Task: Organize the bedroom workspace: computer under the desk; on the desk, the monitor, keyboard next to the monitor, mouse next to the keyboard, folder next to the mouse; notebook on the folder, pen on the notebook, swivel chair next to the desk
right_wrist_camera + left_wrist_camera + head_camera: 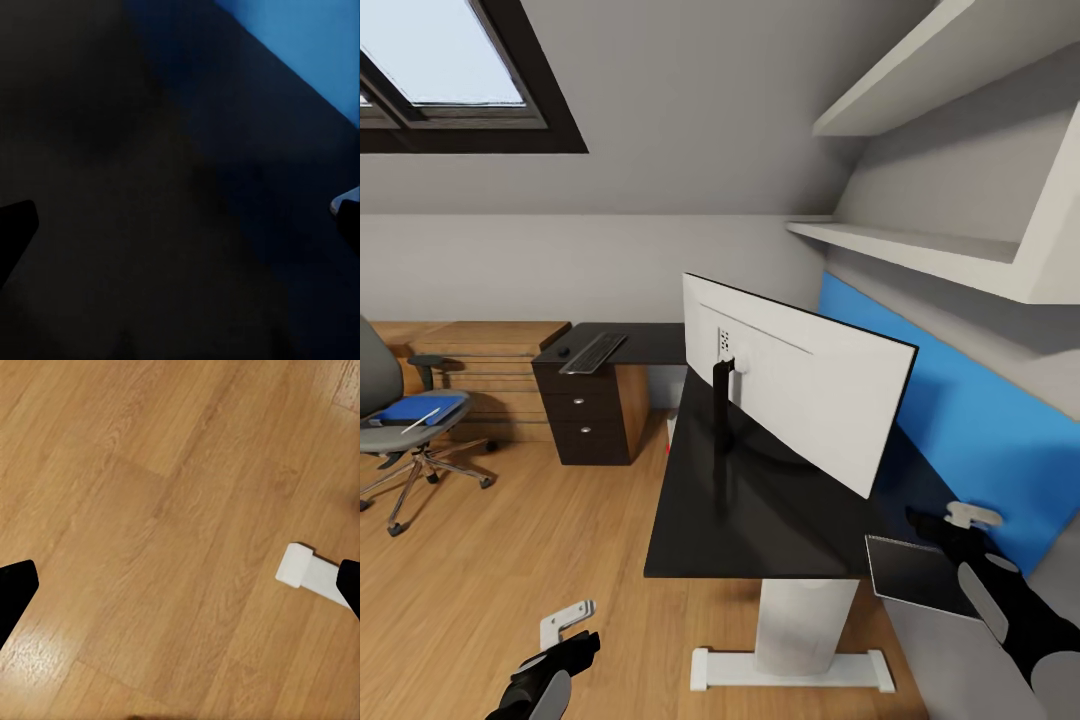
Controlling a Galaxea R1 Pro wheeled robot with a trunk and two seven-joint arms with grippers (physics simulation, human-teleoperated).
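Note:
The monitor (pixel 800 385) stands on the black-topped desk (pixel 760 520) with its white back toward me. On the desk's far left wing lie the keyboard (pixel 592 352) and the small black mouse (pixel 564 351). The swivel chair (pixel 390 400) stands at the left on the floor, carrying the blue folder (pixel 422 408) with the white pen (pixel 420 420) on it. My right gripper (pixel 945 518) (pixel 180 221) hangs open over the desk's near right end, by the blue back panel (pixel 960 420). My left gripper (pixel 575 632) (pixel 184 589) is open, low over the floor. I cannot tell whether a flat dark slab (pixel 915 575) beside my right arm is the notebook.
A dark drawer unit (pixel 585 415) sits under the desk's left wing, with light wooden low shelving (pixel 490 360) behind the chair. The desk's white pedestal (pixel 800 625) and its foot (pixel 311 574) stand just ahead of me. White wall shelves (pixel 920 250) overhang the desk. Open wooden floor (pixel 540 530) lies between chair and desk.

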